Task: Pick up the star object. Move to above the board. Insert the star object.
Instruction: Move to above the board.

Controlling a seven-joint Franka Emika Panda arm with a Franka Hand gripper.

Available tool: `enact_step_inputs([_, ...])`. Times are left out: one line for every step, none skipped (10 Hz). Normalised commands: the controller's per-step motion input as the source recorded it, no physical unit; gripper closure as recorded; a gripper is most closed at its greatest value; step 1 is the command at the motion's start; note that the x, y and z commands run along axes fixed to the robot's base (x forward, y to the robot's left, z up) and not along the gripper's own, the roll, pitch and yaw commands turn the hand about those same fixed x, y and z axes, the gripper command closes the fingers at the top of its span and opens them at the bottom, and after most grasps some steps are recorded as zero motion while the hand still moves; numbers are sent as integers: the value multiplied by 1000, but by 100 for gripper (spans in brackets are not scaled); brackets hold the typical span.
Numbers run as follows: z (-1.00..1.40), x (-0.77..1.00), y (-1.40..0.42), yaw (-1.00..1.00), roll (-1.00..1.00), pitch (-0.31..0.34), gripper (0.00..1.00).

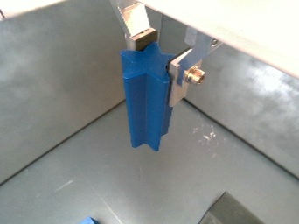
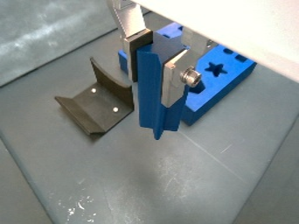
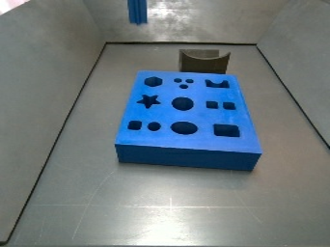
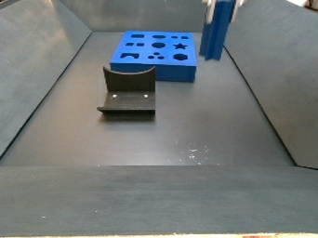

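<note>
Star object (image 2: 152,87) is held upright, clamped in the gripper (image 2: 155,54) jaws, clear of the tabletop, beside the board (image 3: 187,116). It should be carried over the star hole (image 3: 150,100), at the board's 9 o'clock, ridges aligned before lowering.

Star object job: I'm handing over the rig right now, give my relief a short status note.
Hand: shut on the star object, holding it upright, clear of the floor.
Board: flat on the floor, star hole empty; the star object is off to one side, not above it.
Fixture: standing beside the board.
Done: pickup. Left: move above the board, insert.
</note>
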Motion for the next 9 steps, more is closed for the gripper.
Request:
enact_step_inputs([587,-36,14,20,91,59,100])
enact_step_inputs([478,-20,11,20,88,70,100])
enact_step_inputs([205,7,7,20,82,90,100])
enact_step_inputs([303,209,-1000,-186,-29,359,100])
enact_step_inputs([284,214,-1000,-163,-28,343,100])
enact_step_inputs([297,219,-1000,-90,-32,310,100])
enact_step_inputs([291,229,-1000,-44,-77,213,100])
enact_step_inputs([288,232,-1000,-23,-59,173,100])
enact_step_inputs([293,240,-1000,-3,-13,134,100])
